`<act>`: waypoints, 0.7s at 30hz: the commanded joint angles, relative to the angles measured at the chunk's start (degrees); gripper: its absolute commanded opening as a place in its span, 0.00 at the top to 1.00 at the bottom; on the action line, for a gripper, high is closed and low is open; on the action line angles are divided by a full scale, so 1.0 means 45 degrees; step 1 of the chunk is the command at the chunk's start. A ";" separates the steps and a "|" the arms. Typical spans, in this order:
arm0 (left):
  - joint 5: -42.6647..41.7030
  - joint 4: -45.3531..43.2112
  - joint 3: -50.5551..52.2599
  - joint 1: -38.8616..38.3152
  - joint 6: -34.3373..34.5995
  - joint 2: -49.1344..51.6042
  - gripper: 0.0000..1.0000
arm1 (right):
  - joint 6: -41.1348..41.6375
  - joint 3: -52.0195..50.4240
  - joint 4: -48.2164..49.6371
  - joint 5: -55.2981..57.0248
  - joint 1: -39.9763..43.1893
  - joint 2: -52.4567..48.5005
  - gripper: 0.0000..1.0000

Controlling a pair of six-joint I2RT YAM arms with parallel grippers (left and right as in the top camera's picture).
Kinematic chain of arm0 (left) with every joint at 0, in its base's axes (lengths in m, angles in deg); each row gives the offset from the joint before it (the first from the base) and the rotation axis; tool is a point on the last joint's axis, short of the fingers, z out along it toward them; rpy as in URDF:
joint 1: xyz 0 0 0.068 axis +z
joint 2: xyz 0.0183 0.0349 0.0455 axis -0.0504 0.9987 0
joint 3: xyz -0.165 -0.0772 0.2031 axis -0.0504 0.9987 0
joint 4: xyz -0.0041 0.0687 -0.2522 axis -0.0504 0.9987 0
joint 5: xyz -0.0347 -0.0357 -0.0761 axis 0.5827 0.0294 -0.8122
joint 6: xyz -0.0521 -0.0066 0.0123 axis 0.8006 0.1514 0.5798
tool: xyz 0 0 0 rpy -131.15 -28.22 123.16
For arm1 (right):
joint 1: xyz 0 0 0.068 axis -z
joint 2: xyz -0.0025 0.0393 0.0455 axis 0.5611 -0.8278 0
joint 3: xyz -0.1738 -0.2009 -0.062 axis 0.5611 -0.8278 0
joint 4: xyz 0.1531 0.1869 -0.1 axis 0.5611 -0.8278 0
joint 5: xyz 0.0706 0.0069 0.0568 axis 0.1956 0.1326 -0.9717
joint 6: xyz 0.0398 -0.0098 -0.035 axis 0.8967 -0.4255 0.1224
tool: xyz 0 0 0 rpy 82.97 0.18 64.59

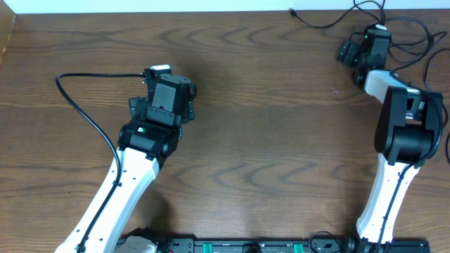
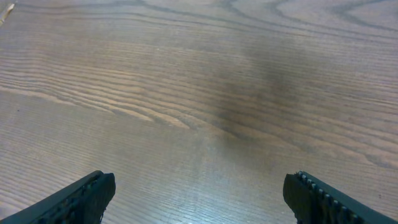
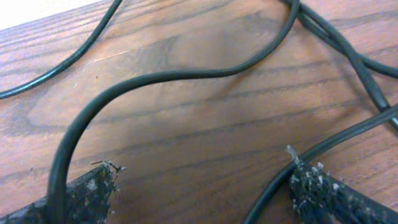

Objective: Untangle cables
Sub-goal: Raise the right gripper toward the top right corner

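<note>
Thin black cables (image 1: 316,23) lie tangled at the table's far right corner, and one ends in a small plug (image 1: 292,11). More loops (image 1: 416,31) lie around my right gripper (image 1: 349,53). In the right wrist view, one cable (image 3: 186,74) curves down past the left finger. Another (image 3: 336,140) runs beside the right finger, and a crossing bundle (image 3: 348,56) lies at the upper right. The right gripper (image 3: 202,171) is open with a black cable between its fingers. My left gripper (image 1: 167,76) is open and empty over bare wood (image 2: 199,183), far from the cables. No white cable shows.
The wooden table's (image 1: 267,126) far edge (image 3: 37,15) is close behind the cables. A thicker black arm cable (image 1: 70,79) loops out to the left of the left arm. The right arm's body (image 1: 404,119) stands near the right edge.
</note>
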 commanded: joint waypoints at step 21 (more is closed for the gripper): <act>0.0311 0.0019 -0.0117 0.0005 -0.0068 0.0068 0.09 | -0.1948 -0.0928 -0.9088 -0.1695 -0.0194 1.1132 0.01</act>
